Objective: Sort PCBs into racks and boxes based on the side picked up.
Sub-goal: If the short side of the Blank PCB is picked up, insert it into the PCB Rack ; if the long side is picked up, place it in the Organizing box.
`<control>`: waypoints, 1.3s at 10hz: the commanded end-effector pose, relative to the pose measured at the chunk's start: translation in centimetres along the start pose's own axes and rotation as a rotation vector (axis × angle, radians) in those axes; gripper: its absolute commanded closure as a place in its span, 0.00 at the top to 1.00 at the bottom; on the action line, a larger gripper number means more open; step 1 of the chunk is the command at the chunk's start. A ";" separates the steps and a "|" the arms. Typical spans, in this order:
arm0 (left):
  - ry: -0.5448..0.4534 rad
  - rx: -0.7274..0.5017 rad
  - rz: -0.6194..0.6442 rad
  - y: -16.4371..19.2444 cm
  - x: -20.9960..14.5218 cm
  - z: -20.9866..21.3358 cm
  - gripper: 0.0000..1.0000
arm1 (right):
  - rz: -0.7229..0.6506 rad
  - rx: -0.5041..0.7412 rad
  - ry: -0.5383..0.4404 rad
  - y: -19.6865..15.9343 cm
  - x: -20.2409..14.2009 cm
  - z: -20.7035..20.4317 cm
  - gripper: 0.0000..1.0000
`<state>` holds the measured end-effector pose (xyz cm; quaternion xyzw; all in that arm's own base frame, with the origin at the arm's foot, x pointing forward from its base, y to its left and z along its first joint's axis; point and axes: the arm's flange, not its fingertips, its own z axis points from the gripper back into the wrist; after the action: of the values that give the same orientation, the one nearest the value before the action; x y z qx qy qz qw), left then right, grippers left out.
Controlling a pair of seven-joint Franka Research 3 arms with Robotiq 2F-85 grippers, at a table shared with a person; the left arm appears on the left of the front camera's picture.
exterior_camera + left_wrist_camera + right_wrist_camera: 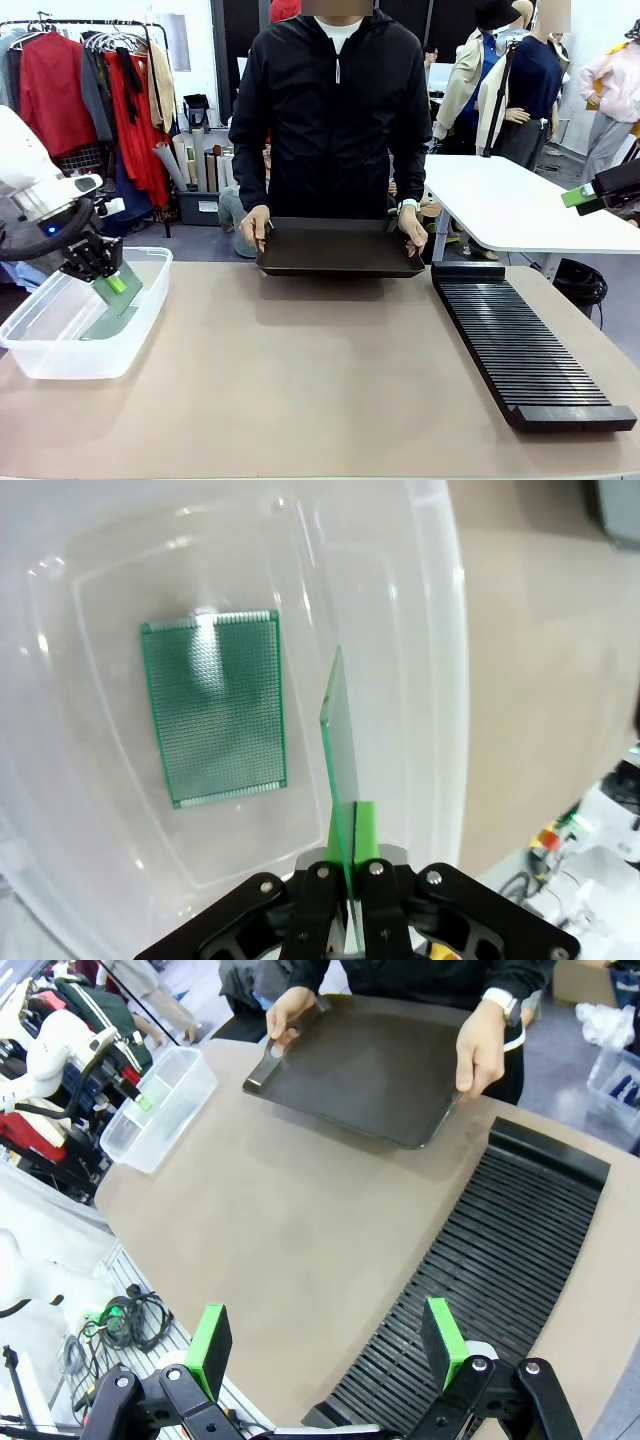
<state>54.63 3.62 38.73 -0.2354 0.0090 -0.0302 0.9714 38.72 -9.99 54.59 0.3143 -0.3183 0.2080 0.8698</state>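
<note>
PCBs are the focus: one green board [340,770] is clamped between the green pads of the left gripper [350,865], seen edge-on in the left wrist view. Its long axis runs up the frame, away from the gripper, with the thin edge facing the camera. In the front view this held board [112,300] hangs at the left edge of the frame, tilted, its lower end down inside the clear box [40,350].

A second PCB [213,708] lies flat on the floor of the clear box [440,680], in the upper left of the left wrist view. Its long axis runs roughly top to bottom of that frame, slightly slanted, and its dotted face is up. The two boards are near each other; whether the held one touches the box floor cannot be told.

The box sits on the tan table [300,380] at the lower left of the front view. A long black rack [525,350] with many narrow slots lies at the right, its length running from the far side of the table toward the camera; its slots hold nothing.

At the top centre of the front view, a person in a black jacket holds a dark tray [340,248] by both short ends, one hand [256,226] on each; the tray is bare.

The right gripper [325,1345] hovers wide open above the near end of the rack [500,1250], holding nothing.
</note>
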 end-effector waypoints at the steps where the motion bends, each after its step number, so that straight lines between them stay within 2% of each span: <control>1: -0.038 -0.033 -0.002 1.2 -1.0 -0.5 0.00 | 0.003 -0.002 -0.016 0.0 0.0 -0.1 1.00; 6: -0.063 -0.053 0.002 4.0 -1.5 -1.9 0.00 | 0.003 -0.002 -0.016 0.0 0.0 -0.1 1.00; 7: -0.072 -0.063 -0.006 4.4 -1.5 -2.1 0.03 | 0.003 -0.002 -0.016 0.0 0.0 -0.1 1.00; 8: -0.077 -0.065 -0.007 4.5 -1.5 -2.2 0.13 | 0.003 -0.002 -0.016 0.0 0.0 -0.1 1.00; 12: -0.083 -0.021 0.005 3.9 -1.4 -1.4 0.93 | 0.003 -0.002 -0.016 0.0 0.0 -0.1 1.00; 13: -0.080 -0.004 0.008 3.3 -1.4 -0.8 1.00 | 0.003 -0.002 -0.016 0.0 0.0 -0.1 1.00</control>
<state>53.87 6.51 35.68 -0.2507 -0.0257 -0.0190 0.9675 38.72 -9.99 54.59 0.3143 -0.3183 0.2080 0.8698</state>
